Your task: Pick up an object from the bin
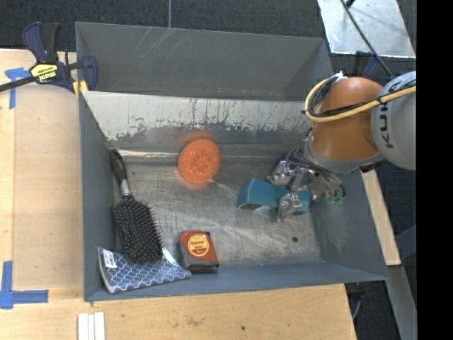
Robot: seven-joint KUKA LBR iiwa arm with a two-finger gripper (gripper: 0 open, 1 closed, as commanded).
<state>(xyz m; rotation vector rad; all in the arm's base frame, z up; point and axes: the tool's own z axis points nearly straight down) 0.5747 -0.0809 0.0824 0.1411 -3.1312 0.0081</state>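
At the bin's (212,122) right side, gripper (287,188) sits low over the right end of a teal blocky obj (253,193) on the floor; grip state can't tell. Orange ball (199,161) mid-back. Hairbrush (134,227), tape measure (199,249) and blue cloth (138,272) at front-left.

Open floor runs through the middle of the bin (233,236), between the orange ball (199,161) at the back wall, the teal block (256,193) to the right and the tape measure (199,250) by the near wall. Left side blocked: brush (133,222) lies along the left wall, blue cloth (134,271) fills the near-left corner beside it. Right side: gripper (290,192) crowds the teal block; near-right corner bare.
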